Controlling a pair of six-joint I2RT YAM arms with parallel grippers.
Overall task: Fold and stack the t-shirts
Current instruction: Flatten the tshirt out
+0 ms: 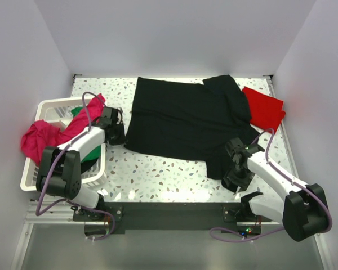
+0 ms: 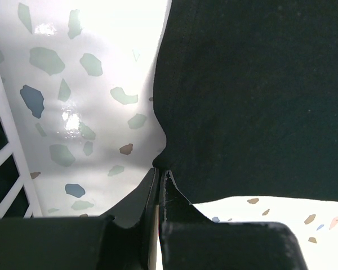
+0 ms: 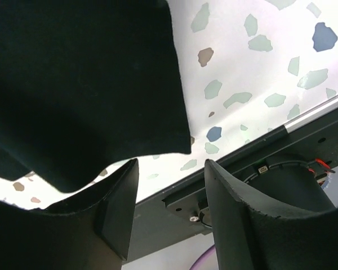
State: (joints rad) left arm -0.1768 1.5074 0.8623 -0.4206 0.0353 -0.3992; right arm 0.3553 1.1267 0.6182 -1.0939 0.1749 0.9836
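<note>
Black t-shirt [image 1: 183, 121] was seen spread flat mid-table [image 1: 158, 174], long axis judged to run left to right, hem end apparently toward the left arm and sleeves toward the right.

Left gripper [image 2: 159, 174] was seen pinched fully together on the near-left edge of the black cloth; the fabric was bunched right at the fingertips.

Right gripper [image 3: 170, 163] was seen parted about halfway, nothing held. Near-right corner of the black t-shirt hung just past its fingertips, slightly toward the right finger, not yet between the pads. The near table edge was seen beyond the fingers, so the gripper was pointed toward the robot's own side, with the cloth lying above and ahead in the wrist view.

Next move was judged to depend on this gap: the right gripper would need to be brought onto that corner before closing. The right arm was plainly the nearer one.

Red t-shirt [image 1: 265, 107] was seen folded at far right, partly tucked under the black one. Magenta-pink t-shirt [image 1: 42, 138] was draped over the white laundry basket [image 1: 45, 107] rim; a green one [image 1: 76, 111] was inside.
</note>
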